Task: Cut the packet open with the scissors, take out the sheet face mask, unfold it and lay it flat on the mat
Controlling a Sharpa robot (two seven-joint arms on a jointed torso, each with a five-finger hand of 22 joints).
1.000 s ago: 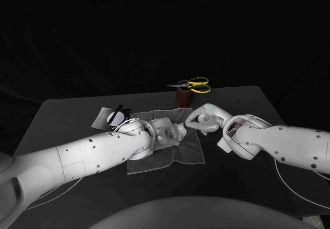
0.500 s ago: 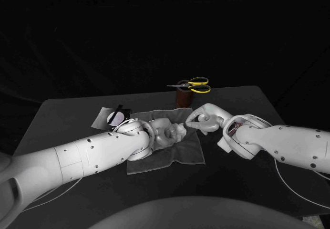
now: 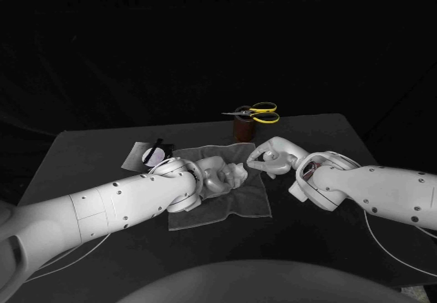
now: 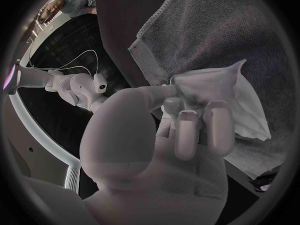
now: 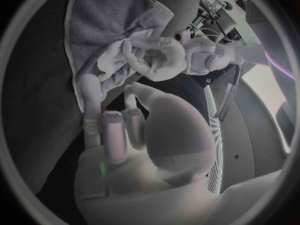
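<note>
left hand (image 3: 218,176) holds mask (image 4: 215,82) (scissors (image 3: 257,112) on holder (image 3: 244,130))

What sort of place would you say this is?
Probably a robot lab bench: a black table, dark backdrop, scissors on a holder, and a grey mat where the left hand holds a sheet mask.

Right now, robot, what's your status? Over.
Left hand grips crumpled sheet face mask over mat. Right hand beside it, holding nothing. Scissors on holder, packet aside: neither in the way.
</note>
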